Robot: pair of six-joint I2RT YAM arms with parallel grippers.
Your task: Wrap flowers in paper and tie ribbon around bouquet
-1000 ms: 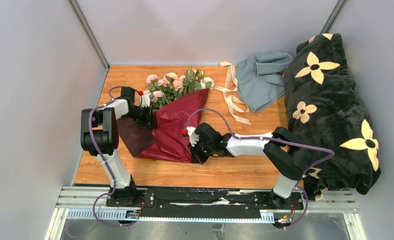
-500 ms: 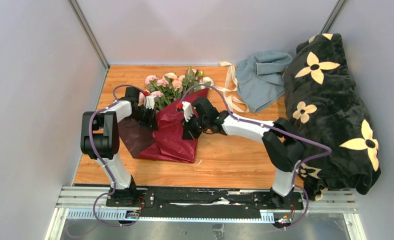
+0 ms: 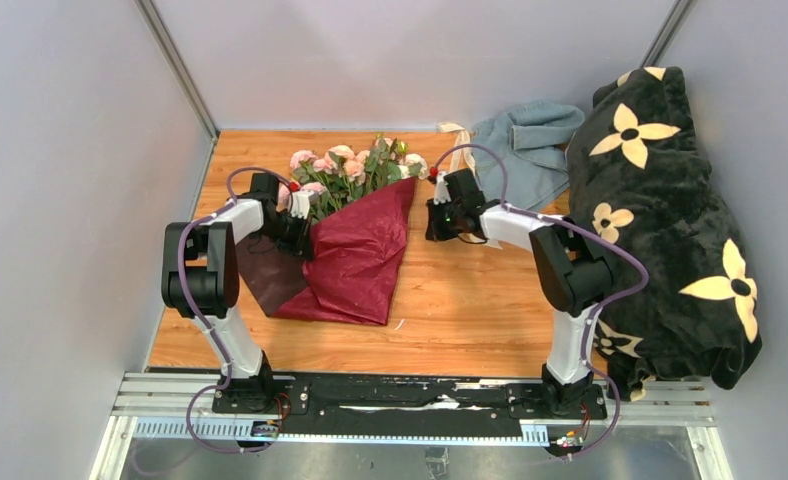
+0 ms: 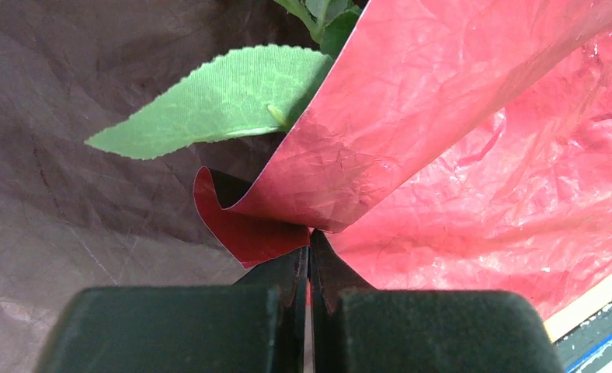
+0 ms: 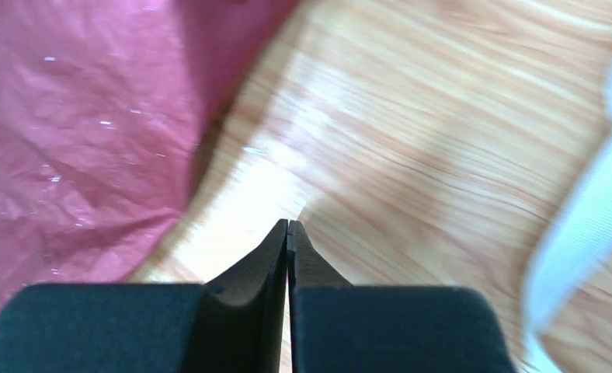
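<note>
The flowers (image 3: 348, 166), pale pink roses with green leaves, lie at the back of the table with their stems under the dark red paper (image 3: 355, 255). The paper is folded over them and narrows toward the near edge. My left gripper (image 3: 300, 238) is at the paper's upper left edge. In the left wrist view it (image 4: 311, 237) is shut on a curled fold of the paper (image 4: 443, 116), beside a green leaf (image 4: 217, 97). My right gripper (image 3: 432, 222) is shut and holds nothing, hovering over bare wood (image 5: 443, 140) between the paper (image 5: 78, 132) and the cream ribbon (image 3: 452, 128), which its arm partly hides.
A grey-blue cloth (image 3: 525, 155) lies at the back right, touching the ribbon. A black blanket with cream flowers (image 3: 660, 210) fills the right side. A darker brownish part of the sheet (image 3: 260, 265) spreads left of the fold. Grey walls enclose the table.
My right arm has swung from the paper's near right edge, over the fold, to the back right beside the ribbon. The left gripper has held its place on the paper.
</note>
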